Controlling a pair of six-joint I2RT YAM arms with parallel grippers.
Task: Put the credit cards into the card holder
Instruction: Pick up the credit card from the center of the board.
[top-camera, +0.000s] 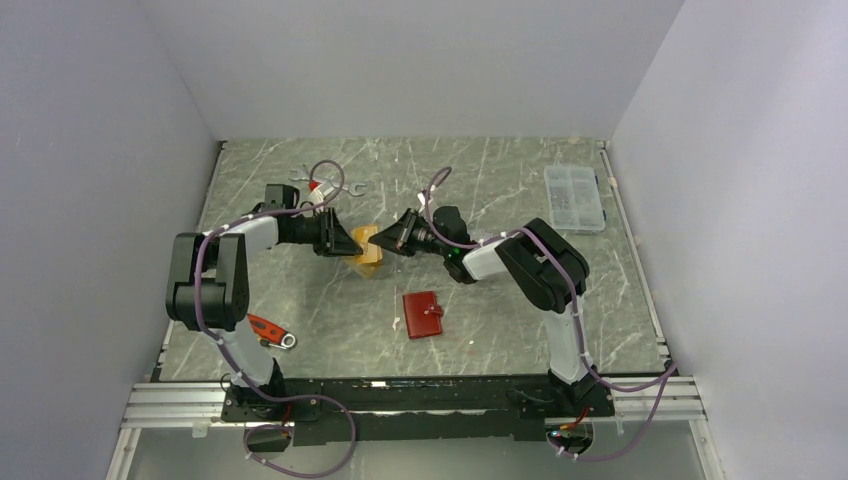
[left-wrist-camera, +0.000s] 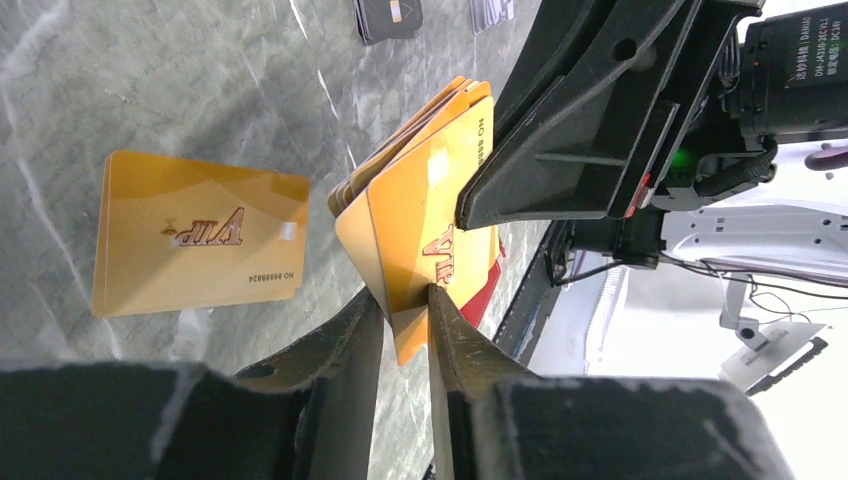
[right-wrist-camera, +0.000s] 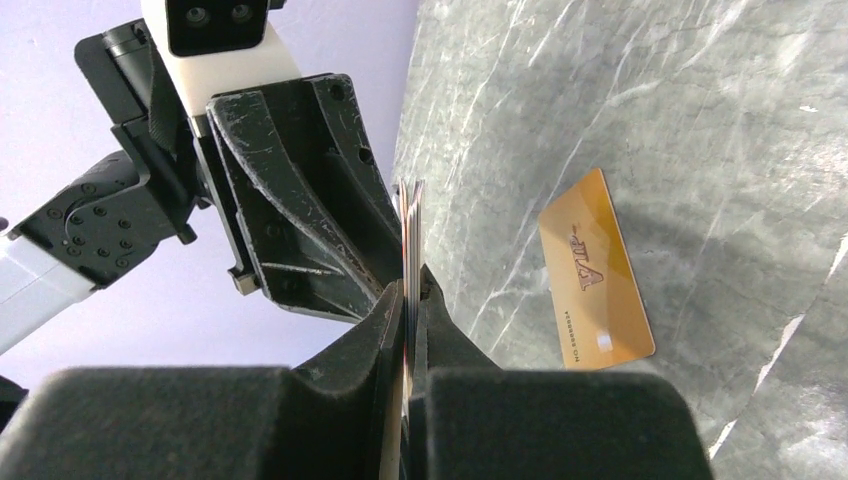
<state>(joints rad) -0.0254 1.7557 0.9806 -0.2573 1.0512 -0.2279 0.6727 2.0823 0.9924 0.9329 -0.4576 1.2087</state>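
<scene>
A small stack of thin orange plastic cards (left-wrist-camera: 425, 190) is held up off the table, between the two arms. The left gripper (left-wrist-camera: 405, 305) is closing on one corner of the stack. The right gripper (right-wrist-camera: 410, 295) is closed on the stack, from the other side. In its own camera the cards show edge-on.

One more flat orange card (left-wrist-camera: 200, 235) lies by itself on the grey marble-look table (top-camera: 500, 330), close by the held stack. The small dark-red folding wallet (top-camera: 423, 314) lies shut on the table. It is nearer the arm bases and apart from the cards.

A little pile of black cards (left-wrist-camera: 388, 15) lies farther off. A clear plastic compartment box (top-camera: 575, 197) sits well away, near the right edge. A red-handled tool (top-camera: 268, 330) lies near the left arm.
</scene>
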